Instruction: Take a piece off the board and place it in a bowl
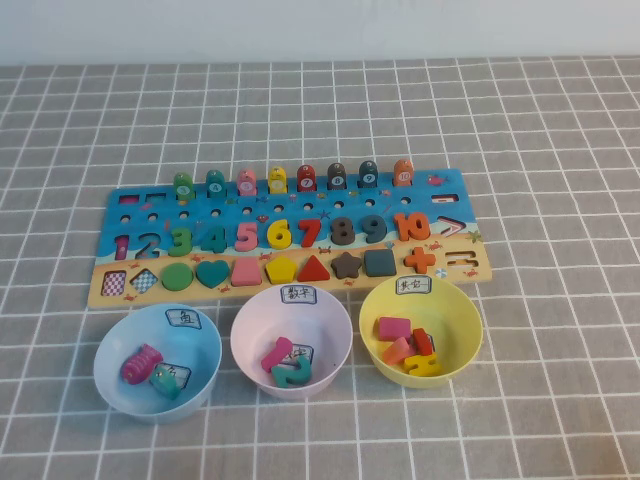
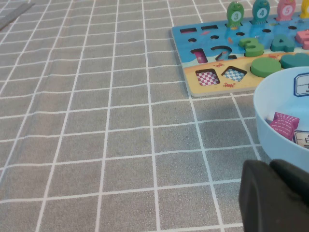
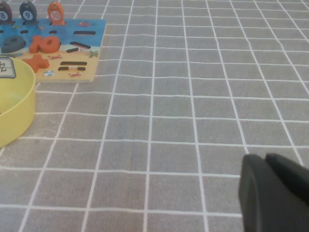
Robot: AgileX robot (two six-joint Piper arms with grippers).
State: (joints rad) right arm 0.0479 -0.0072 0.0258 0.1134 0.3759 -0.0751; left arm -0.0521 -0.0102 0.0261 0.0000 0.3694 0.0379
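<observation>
The green piece (image 1: 183,185) stood upright at the left end of the row of fish along the far edge of the board (image 1: 290,240), a small fish shape with a white round number mark on its side. Next to it stood a teal fish (image 1: 215,183), then pink, yellow, red, dark and orange ones. In the left wrist view the green piece (image 2: 234,13) showed at the board's (image 2: 212,58) far edge, its top just inside the frame.

The blue bowl (image 1: 157,360) sat on the bench (image 1: 560,150) just in front of the board's left end, with a white label on its far wall. It held a pink striped fish (image 1: 141,363) and a teal fish (image 1: 167,380) partly under a white card. A pink bowl (image 1: 291,340) and a yellow bowl (image 1: 420,330) stood to its right, each with pieces inside. The labels' characters were too small to read.

Neither tool showed in the high view. The left tool (image 2: 273,195) appeared only as a dark mass in a corner of its wrist view, its fingers pressed together and empty, near the blue bowl's (image 2: 275,111) rim and well apart from the green piece. The right tool (image 3: 270,193) appeared the same way above bare bench beyond the yellow bowl (image 3: 17,106), its fingers seeming together, though mostly cut off.
</observation>
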